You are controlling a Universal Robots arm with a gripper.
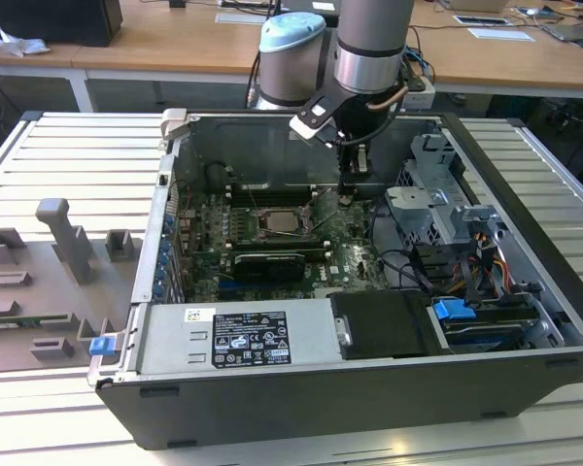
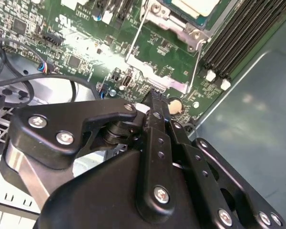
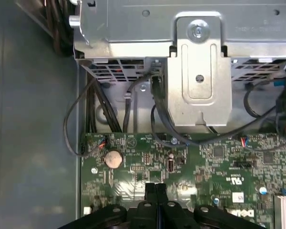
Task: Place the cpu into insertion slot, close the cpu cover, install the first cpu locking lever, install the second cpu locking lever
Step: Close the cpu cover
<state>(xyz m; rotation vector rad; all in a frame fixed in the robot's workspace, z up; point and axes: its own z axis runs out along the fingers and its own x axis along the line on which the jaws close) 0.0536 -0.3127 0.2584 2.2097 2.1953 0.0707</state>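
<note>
Inside the computer case [image 1: 369, 408], over the motherboard [image 1: 355, 257], the gripper [image 1: 348, 191] hangs pinched closed, empty. The cpu cover [image 2: 183, 27] frames the seated cpu [image 2: 195, 5]; 2 locking levers stand free. Its fingertips [image 2: 155, 100], near the coin cell [image 3: 113, 158], should, I judge, meet one of those wires squarely.

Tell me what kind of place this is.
Probably a robotics lab or test bench: a robot arm reaches into an open computer case set on a ribbed metal table, with wooden office desks behind.

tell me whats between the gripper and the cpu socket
Between gripper and socket: green board crossed by a thin silvery metal bar, in the second wrist view.
</note>
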